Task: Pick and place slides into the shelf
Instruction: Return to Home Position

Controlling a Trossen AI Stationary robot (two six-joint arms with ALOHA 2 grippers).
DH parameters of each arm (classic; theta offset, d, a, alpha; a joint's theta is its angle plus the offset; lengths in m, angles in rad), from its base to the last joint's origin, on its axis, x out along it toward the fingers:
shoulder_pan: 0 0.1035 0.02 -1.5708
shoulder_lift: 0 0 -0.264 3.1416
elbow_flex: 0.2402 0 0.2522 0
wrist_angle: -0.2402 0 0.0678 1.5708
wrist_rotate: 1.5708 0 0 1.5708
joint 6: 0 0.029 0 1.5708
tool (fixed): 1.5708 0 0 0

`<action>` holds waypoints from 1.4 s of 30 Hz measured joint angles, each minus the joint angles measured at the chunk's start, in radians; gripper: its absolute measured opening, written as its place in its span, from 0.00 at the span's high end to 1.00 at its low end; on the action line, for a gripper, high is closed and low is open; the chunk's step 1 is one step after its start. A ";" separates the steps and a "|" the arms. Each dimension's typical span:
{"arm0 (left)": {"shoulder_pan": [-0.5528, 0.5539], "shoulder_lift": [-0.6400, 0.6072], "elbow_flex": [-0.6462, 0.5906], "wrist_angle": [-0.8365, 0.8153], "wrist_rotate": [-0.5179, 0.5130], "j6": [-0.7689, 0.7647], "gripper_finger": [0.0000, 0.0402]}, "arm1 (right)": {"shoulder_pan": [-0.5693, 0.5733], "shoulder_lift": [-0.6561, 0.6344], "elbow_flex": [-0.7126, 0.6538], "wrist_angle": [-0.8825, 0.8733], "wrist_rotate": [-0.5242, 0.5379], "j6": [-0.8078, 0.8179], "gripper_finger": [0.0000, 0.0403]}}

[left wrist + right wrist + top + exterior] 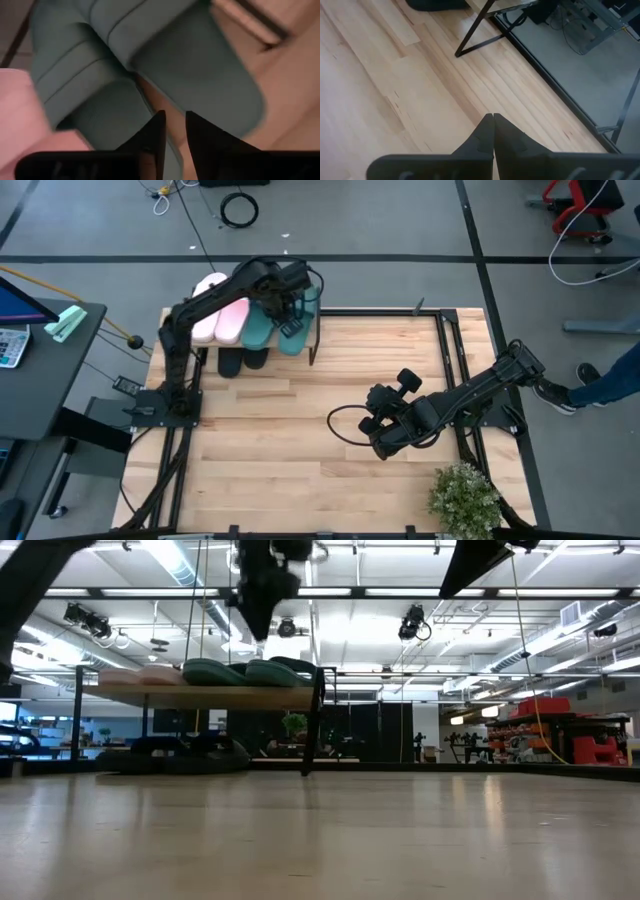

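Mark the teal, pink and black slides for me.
teal slides [215, 672]: low view, the left one's strap.
pink slides [233, 320]: high view, middle of the pinker one.
black slides [232, 364]: high view, the exposed end.

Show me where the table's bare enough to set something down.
Bare: the table's near half, from the left arm's base to the plant, and the strip between shelf and right gripper. Crowded: the shelf, with slides on and under it, left gripper above.

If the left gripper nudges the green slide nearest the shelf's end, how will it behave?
Probably light and soft: the green slide looks like thick matte foam, so it should give, not crack. Lying flat on the shelf, it would likely slide, not roll. It sits near the plank's end, so an outward push might drop it.
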 joint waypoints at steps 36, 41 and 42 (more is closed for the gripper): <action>-0.367 -1.045 -0.467 0.269 0.003 -0.175 0.93 | 0.012 -0.619 -0.369 0.623 -0.274 -0.534 0.99; -0.380 -1.205 -0.850 0.593 0.060 -0.112 0.92 | -0.008 -0.773 -0.605 0.955 -0.402 -0.651 0.99; -0.380 -1.235 -0.923 0.633 0.059 -0.118 0.91 | -0.011 -0.797 -0.650 0.989 -0.414 -0.650 0.99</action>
